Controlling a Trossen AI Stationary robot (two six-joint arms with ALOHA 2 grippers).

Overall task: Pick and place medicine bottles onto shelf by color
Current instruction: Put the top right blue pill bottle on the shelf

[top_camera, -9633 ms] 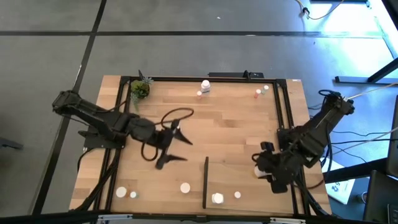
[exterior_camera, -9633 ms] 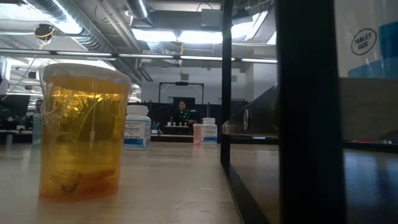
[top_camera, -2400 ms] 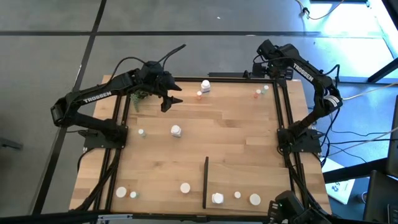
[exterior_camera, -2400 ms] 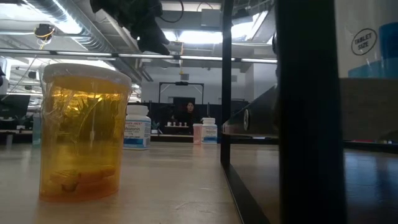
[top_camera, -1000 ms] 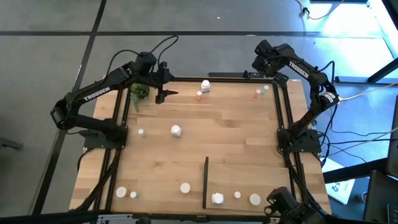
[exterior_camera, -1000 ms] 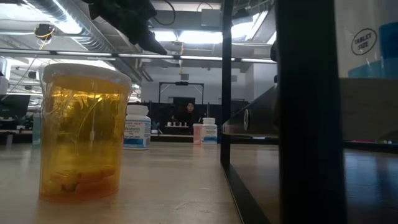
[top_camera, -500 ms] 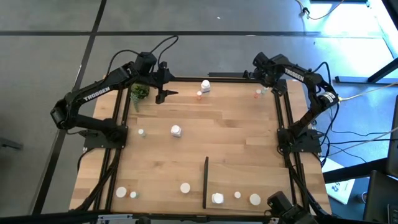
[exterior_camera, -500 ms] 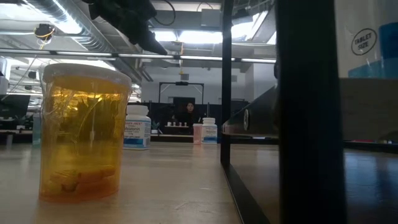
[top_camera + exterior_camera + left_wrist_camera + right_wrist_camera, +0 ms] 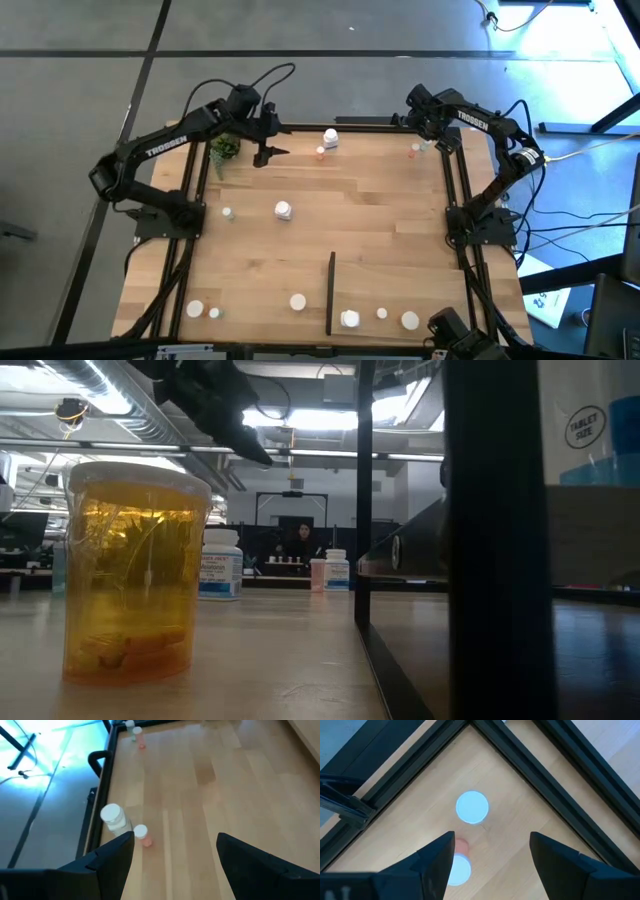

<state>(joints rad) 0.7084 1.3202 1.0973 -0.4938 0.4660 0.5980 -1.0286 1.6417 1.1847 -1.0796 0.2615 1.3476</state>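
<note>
From above, the left hand (image 9: 268,143) hangs open and empty over the tabletop's (image 9: 380,215) far edge near the far left corner, just beside the potted plant (image 9: 224,148). A white bottle (image 9: 330,138) and a small pink one (image 9: 321,152) stand along that far edge, apart from it. The right hand (image 9: 428,128) hovers over the far right corner, above two small bottles (image 9: 416,150).

At tabletop level, an amber bottle (image 9: 133,570) stands close by, white bottles (image 9: 220,564) farther off, and the left arm (image 9: 215,400) overhead.

The left wrist camera shows the white bottle (image 9: 115,818) and pink bottle (image 9: 142,835) beyond its spread fingers (image 9: 116,860).

The right wrist camera shows a white-capped bottle (image 9: 472,806) between its parted, empty fingers (image 9: 436,855), and a pinkish bottle (image 9: 458,865) against one finger.
</note>
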